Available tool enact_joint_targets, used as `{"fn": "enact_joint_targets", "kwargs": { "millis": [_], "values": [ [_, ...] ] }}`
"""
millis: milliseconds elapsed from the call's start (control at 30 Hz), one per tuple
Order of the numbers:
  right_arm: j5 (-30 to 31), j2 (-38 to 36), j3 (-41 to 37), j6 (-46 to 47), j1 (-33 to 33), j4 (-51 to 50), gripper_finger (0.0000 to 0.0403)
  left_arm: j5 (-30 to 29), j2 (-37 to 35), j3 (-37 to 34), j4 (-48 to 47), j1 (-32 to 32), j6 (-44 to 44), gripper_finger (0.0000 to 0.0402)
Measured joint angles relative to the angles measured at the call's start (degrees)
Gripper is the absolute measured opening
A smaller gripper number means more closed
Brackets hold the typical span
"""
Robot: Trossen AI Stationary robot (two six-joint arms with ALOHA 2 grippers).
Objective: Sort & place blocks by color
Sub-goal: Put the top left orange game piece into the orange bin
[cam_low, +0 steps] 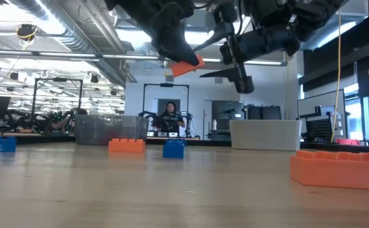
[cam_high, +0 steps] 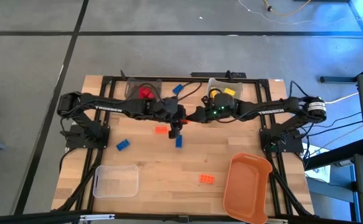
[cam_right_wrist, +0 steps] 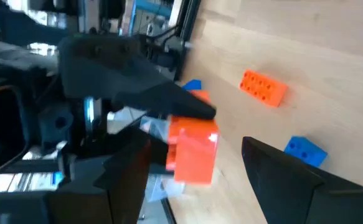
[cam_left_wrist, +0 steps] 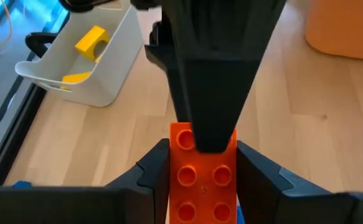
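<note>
Orange brick (cam_left_wrist: 201, 180) hangs above mid-table, pinched between the left gripper (cam_left_wrist: 203, 177) fingers, studs facing the wrist camera and long axis running across the fingers, while the right gripper (cam_right_wrist: 197, 155), jaws apart, straddles it — close off-centre here and the brick could twist free and drop.

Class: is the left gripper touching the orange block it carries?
Touching. The left wrist view shows both fingers pressed against the sides of the orange block.
</note>
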Motion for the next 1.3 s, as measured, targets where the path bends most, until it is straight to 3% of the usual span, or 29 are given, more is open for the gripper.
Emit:
{"fn": "enact_joint_targets", "kwargs": {
  "millis": [267,600,733,933,1067,1200,1300],
  "values": [
    [4.3,0.7,0.0,1.2,1.4,2.5,0.0243,-0.2,0.0,0.0,0.6,0.2,0.1,0.0128],
    [5.3,0.7,0.0,1.5,1.8,2.7,0.0093,-0.5,0.0,0.0,0.9,0.9,0.3,0.0128],
    [5.2,0.6,0.0,1.1,1.8,2.7,0.0093,1.7,0.0,0.0,1.0,1.9,-3.7,0.0142],
    [1.8,0.4,0.0,-3.9,0.8,1.7,0.0093,17.4,-2.2,0.0,-0.1,6.6,-11.0,0.0236],
    [-2.9,-2.3,0.0,-11.1,-2.7,-0.9,0.0093,25.3,-7.3,0.0,-2.6,9.6,-13.1,0.0267],
    [-7.1,-8.1,0.0,-20.6,-6.8,-8.5,0.0093,25.4,-15.9,-0.1,-3.7,11.4,-11.5,0.0272],
    [-7.1,-14.2,0.0,-28.6,-9.0,-15.1,0.0093,22.6,-23.4,-2.7,1.4,11.9,-9.6,0.0273]
  ]
}}
